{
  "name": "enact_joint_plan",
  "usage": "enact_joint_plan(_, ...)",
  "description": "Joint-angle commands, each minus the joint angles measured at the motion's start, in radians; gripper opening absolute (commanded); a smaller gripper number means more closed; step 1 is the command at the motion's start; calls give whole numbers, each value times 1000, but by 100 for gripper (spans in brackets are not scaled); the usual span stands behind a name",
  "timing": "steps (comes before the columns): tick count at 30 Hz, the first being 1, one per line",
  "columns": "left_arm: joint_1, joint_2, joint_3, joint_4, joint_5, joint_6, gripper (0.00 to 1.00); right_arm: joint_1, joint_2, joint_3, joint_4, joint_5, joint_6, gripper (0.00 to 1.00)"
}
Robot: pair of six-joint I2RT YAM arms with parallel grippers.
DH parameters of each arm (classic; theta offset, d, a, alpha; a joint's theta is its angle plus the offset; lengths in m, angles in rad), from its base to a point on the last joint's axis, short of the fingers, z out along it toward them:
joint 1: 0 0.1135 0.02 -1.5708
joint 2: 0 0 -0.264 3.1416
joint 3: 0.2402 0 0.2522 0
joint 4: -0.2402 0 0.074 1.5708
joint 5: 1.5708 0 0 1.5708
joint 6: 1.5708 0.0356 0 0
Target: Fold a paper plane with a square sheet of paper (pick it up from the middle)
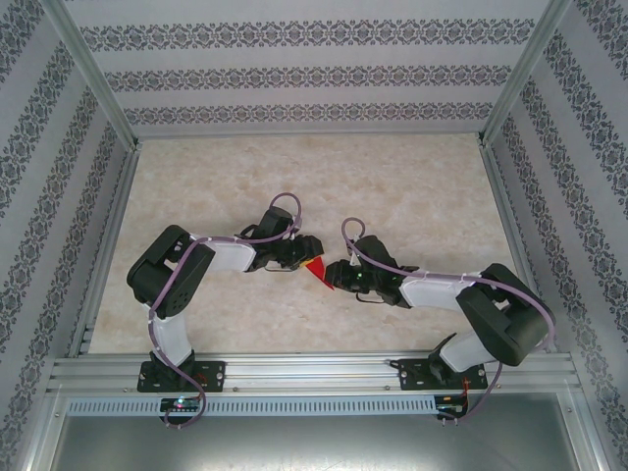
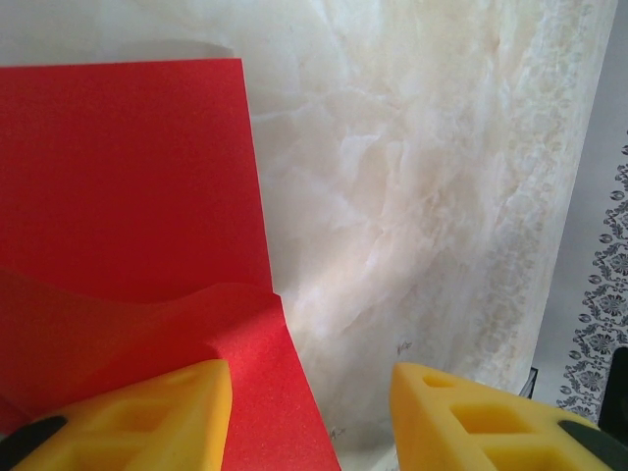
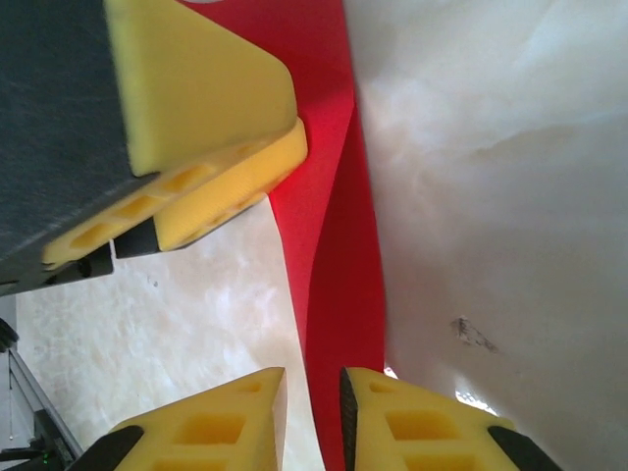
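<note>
**Yellow fingers [image 2: 167, 412] on a part-folded red sheet [image 2: 128, 177]**

Left gripper [image 2: 309, 378]: half open, one finger resting on a raised fold of the sheet, nothing clamped. Right gripper [image 3: 312, 378]: parted by a narrow slit in which the sheet's creased edge stands, not visibly pinched. Sheet lies mid-way across the marble table [image 2: 422, 196], between the two grippers.

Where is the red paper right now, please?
In the top view, the red paper sits near the centre, between the left gripper and the right gripper.
</note>
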Motion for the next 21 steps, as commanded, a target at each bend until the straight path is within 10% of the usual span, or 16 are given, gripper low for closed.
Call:
enact_joint_plan(1, -8, 33, 6, -50, -8, 32, 48, -5, 28, 17, -41, -16, -28, 21)
enact_joint_plan(21, -8, 35, 12, -74, -13, 32, 48, 1, 108, -40, -87, -17, -40, 7)
